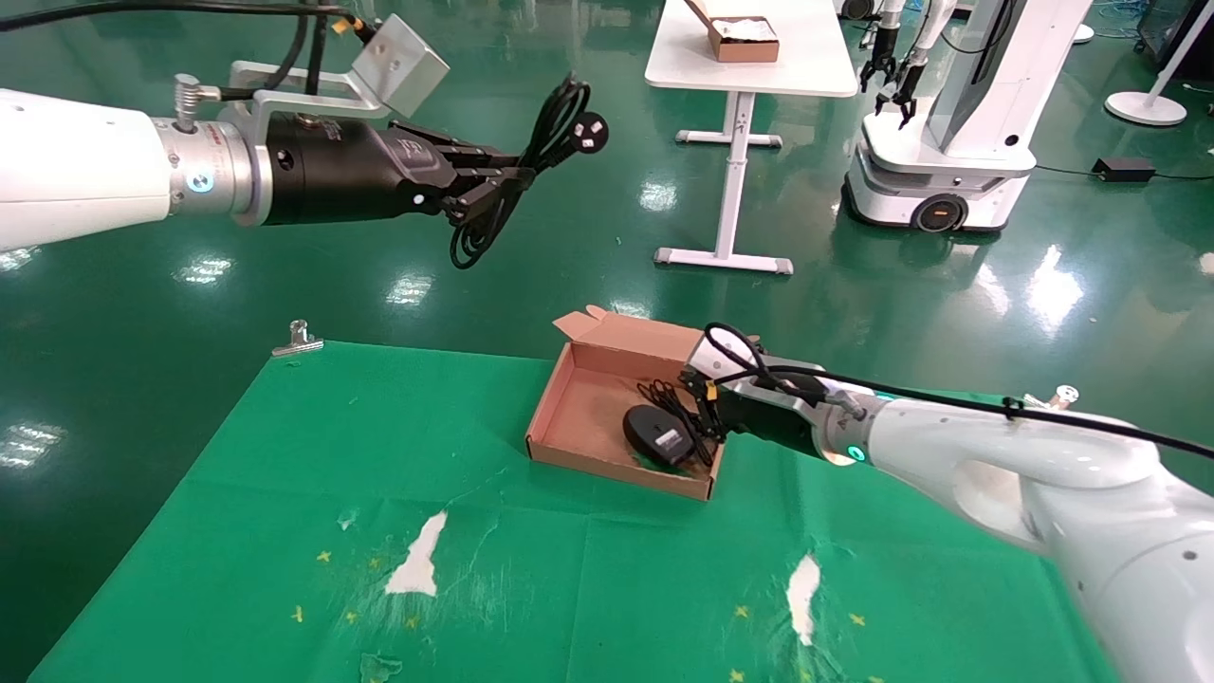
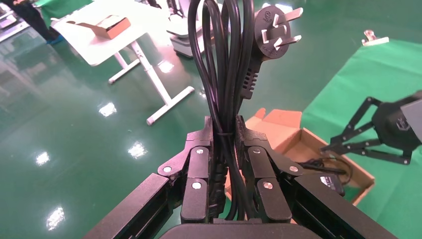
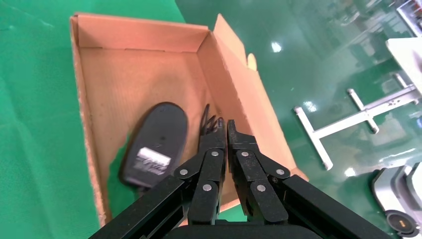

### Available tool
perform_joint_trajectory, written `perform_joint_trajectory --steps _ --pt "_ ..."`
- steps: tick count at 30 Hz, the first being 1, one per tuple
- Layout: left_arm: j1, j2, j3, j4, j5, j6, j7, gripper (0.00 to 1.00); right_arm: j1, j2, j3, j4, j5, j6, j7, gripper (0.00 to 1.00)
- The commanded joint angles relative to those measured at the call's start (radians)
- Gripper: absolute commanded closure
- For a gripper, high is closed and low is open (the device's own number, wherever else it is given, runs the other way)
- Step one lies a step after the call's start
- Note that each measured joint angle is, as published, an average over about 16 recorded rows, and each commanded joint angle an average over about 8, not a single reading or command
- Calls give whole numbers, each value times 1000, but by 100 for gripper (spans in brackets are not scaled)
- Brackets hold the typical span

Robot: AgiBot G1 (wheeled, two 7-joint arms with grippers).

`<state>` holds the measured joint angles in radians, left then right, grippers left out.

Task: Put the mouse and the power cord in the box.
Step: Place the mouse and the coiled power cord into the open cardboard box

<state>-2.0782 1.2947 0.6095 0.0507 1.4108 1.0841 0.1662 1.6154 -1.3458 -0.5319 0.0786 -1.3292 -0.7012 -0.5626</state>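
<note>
While the small black oval mouse lies in the shallow brown cardboard box, left gripper, upper left, clenches the thick black coiled power cord; next, carry it down boxward. Right gripper fingers closed, empty.

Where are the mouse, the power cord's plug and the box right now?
mouse (image 1: 656, 433): head view, on its upturned underside, inside the box.
power cord (image 2: 275, 31): left wrist view, on the plug face.
box (image 1: 580, 406): head view, on its bare floor.
</note>
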Motion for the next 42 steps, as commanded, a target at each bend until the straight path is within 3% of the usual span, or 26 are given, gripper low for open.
perform_joint_trajectory --steps 1,6,9,17,21,25,30,31,38,39,42 --pt "-1 4 5 -5 8 5 4 100 -1 0 -4 7 1 5 9 0" --pt "51 47 23 -50 33 -41 46 100 34 46 -1 -2 7 -10 -9 0" --pt "103 67 37 -109 47 -89 64 100 67 100 4 -4 14 -57 -23 0" --pt "256 79 175 -375 109 -170 104 100 203 328 27 32 47 -336 -43 0" --pt "309 78 267 -483 125 -184 118 100 282 427 25 45 41 -423 -37 0" --pt "344 78 337 -530 111 -216 72 100 351 505 14 57 20 -456 -15 0" --pt "361 79 415 -535 98 -316 -63 99 422 592 -13 92 -23 -511 41 0" --pt "360 80 433 -535 101 -343 -93 93 433 609 -20 104 -34 -524 56 0" --pt "345 80 561 -577 130 -468 -253 7 445 682 -49 206 -73 -598 176 0" --pt "343 80 577 -586 131 -474 -271 0 437 685 -50 224 -71 -609 194 0" --pt "337 79 618 -606 131 -490 -315 0 406 684 -50 280 -56 -646 242 0"
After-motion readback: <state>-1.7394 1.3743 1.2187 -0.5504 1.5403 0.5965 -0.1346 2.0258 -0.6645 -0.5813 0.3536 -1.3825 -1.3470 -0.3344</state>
